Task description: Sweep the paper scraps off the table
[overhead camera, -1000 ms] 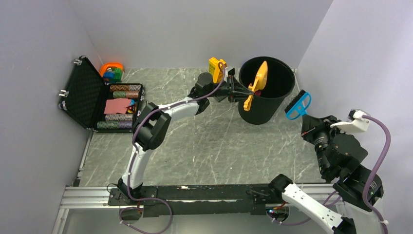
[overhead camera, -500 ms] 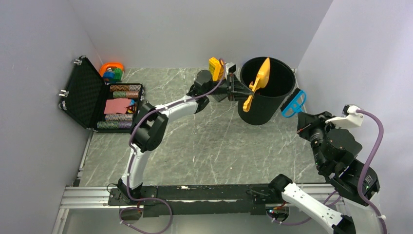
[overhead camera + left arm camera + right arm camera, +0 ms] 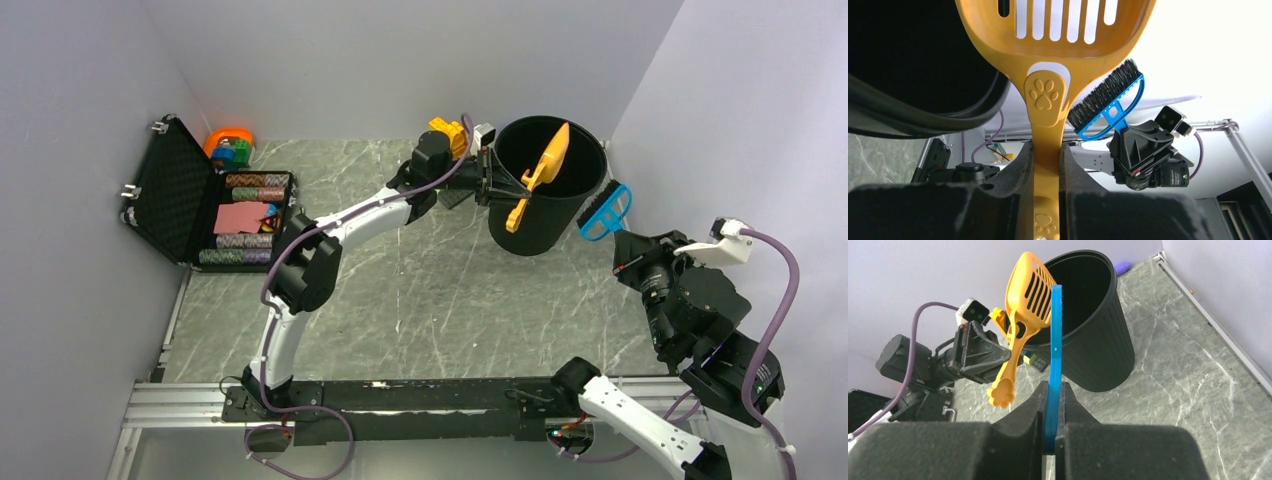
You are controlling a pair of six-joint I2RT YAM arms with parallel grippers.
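Left claw (image 3: 1046, 156): clenched on the stem of a yellow-orange slotted plastic scoop (image 3: 545, 163). The two fingers stand only as far apart as the handle is thick, pressing it from both sides just below the paw-print stamp. The top view shows the scoop head tipped over the mouth of the round black plastic bin (image 3: 545, 238). Its paw-shaped handle end hangs outside, in front of the bin wall.

Right claw (image 3: 1052, 396): closed tight on the thin blue frame of a hand brush with black bristles (image 3: 604, 211), seen edge-on from its own wrist. Brush held up off the surface, just beside the bin's right side near the rim. Whether it touches the bin cannot be told.

The grey-green marble-patterned surface (image 3: 430, 300) spreads under both arms, and the bin stands at its far right. The inside of the bin is too dark to tell whether the paper scraps lie there.

An open black foam-lined case (image 3: 172, 190) sits at the far left.
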